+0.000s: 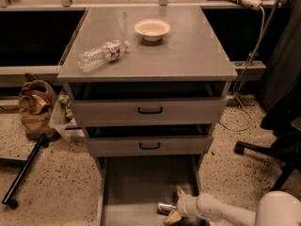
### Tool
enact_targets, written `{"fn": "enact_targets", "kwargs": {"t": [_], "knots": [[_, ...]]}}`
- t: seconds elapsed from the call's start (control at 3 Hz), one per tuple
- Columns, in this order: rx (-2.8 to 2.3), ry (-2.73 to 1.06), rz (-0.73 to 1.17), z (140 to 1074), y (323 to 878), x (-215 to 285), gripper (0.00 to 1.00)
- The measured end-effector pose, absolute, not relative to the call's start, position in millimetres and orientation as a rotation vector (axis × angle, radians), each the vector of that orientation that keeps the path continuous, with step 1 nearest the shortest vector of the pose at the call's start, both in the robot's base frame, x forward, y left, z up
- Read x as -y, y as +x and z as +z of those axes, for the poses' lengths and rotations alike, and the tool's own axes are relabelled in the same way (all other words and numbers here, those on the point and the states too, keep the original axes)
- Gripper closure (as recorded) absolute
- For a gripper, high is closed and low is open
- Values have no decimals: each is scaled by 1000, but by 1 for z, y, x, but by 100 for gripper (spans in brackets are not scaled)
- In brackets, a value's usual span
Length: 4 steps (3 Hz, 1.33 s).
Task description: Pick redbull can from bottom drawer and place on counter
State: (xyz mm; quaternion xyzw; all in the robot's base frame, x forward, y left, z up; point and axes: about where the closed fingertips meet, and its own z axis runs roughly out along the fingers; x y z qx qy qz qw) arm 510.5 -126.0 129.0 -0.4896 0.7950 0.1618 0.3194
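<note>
The redbull can (164,207) is a small silver can lying on its side in the open bottom drawer (136,182), near the drawer's front right. My gripper (176,204) reaches in from the lower right on a white arm. Its two tan fingers (180,191) stand apart, one behind the can and one in front, with the can's end between them. The gripper is open and I cannot tell whether the fingers touch the can. The counter (188,55) is the grey cabinet top above.
A clear plastic bottle (101,54) lies on the counter's left and a white bowl (152,29) stands at its back. Two upper drawers with black handles (150,110) are slightly ajar. A brown bag (35,105) sits on the floor at left and a black chair base (268,149) at right.
</note>
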Motion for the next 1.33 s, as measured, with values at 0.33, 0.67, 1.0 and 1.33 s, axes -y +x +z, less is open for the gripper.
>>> {"fn": "enact_targets", "kwargs": {"t": [0.33, 0.67, 1.0, 1.33], "knots": [[-2120, -1281, 403, 121, 510, 128, 0], [-2120, -1281, 403, 121, 510, 128, 18], [-2120, -1281, 404, 121, 510, 128, 43], [-2120, -1281, 404, 121, 510, 128, 65]]}}
